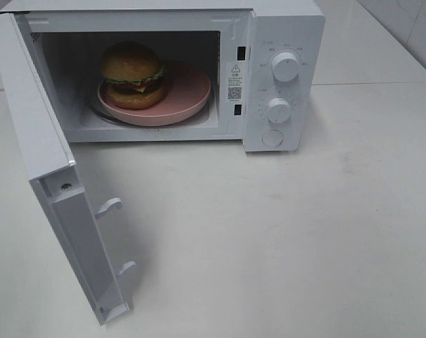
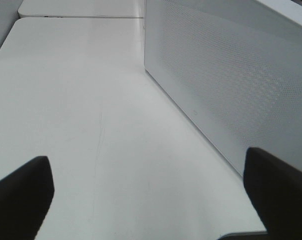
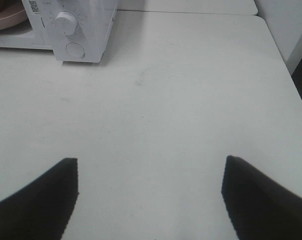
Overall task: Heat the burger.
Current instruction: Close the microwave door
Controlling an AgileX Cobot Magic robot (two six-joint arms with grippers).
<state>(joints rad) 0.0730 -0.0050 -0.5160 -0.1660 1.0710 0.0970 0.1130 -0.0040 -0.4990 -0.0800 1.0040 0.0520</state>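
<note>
The burger [image 1: 132, 74], with a golden-brown bun, green lettuce and a dark patty, sits on a round pink plate [image 1: 188, 95] inside the white microwave [image 1: 283, 28]. The microwave door [image 1: 51, 190] hangs wide open toward the front left. No arm shows in the exterior high view. My left gripper [image 2: 148, 197] is open over bare table, beside the perforated outer face of the door [image 2: 230, 85]. My right gripper [image 3: 151, 195] is open and empty above the table, well in front and to the right of the microwave [image 3: 86, 25].
Two round knobs [image 1: 285, 67] [image 1: 277, 110] and a door button [image 1: 272, 138] sit on the microwave's right panel. The plate's edge [image 3: 6, 20] shows in the right wrist view. The white table [image 1: 283, 239] stretches in front and to the right.
</note>
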